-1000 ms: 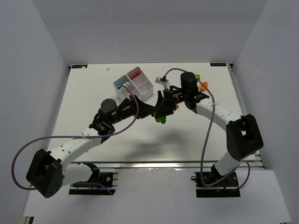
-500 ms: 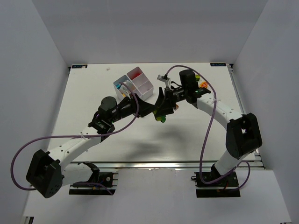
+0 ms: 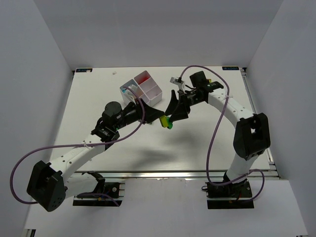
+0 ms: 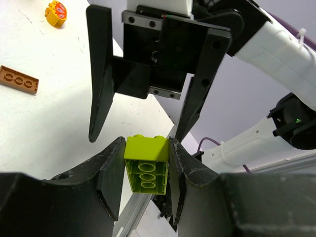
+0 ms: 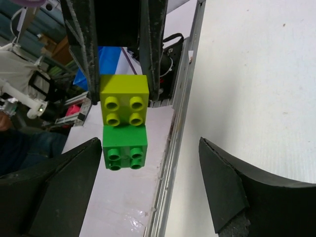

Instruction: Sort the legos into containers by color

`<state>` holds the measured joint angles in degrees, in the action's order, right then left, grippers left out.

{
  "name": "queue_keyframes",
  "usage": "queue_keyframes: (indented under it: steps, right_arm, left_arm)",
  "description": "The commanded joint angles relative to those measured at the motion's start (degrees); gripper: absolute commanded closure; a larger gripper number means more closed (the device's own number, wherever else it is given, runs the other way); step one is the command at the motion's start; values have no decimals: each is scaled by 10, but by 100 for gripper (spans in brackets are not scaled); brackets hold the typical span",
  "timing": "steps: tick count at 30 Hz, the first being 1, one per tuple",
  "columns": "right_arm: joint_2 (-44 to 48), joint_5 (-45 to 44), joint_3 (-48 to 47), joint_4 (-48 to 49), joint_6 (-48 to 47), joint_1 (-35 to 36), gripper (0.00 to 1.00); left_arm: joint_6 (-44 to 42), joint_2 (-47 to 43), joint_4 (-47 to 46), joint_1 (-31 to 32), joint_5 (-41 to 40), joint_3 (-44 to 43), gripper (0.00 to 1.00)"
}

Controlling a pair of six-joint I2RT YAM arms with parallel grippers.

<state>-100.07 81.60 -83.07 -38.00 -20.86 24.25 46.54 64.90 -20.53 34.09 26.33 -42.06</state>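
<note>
In the left pincer [image 4: 145, 143], drawn in narrow against both flanks: a lime-green brick [image 4: 145, 160], with a darker green brick [image 5: 125, 147] stuck to it. Both held off the worktop [image 3: 98, 98], near its middle. Directly opposite, spread wide and gripping nothing: the right pincer [image 3: 175, 106], fingertips near the pair. Back-left, the white six-compartment tray [image 3: 154, 92], with red bricks [image 3: 143, 77] in the far compartment. Beyond, on the worktop: an orange flat brick [image 4: 19, 80] and a yellow-orange round piece [image 4: 56, 12]. At the far corners, blue labels [image 3: 230, 68], too small to read.
</note>
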Motion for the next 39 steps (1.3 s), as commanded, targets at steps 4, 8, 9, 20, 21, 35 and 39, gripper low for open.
queue_keyframes:
  steps: [4, 8, 9, 20, 21, 35, 39]
  right_arm:
    - [-50, 44, -73, -238, -199, 6, 34]
    - [-78, 51, -113, -343, -294, 5, 54]
    - [-85, 55, -127, -362, -324, 6, 58]
    - [-30, -21, -135, -250, -238, -4, 100]
    - [-7, -28, -121, -210, -210, -8, 100]
    - [53, -344, -40, 174, 75, -10, 100]
    - [61, -518, 23, 350, 130, 36, 100]
  left_arm:
    - [-1, -15, -9, -3, 2, -6, 97]
    - [-4, -17, -4, -3, 1, -8, 97]
    - [-5, -17, -2, -3, 1, -11, 97]
    - [-56, -38, 80, -26, -8, -47, 98]
    - [-61, -42, 90, -31, -7, -50, 98]
    - [-117, -82, 223, -104, -53, -81, 100]
    - [-128, -84, 283, -106, -132, -112, 100]
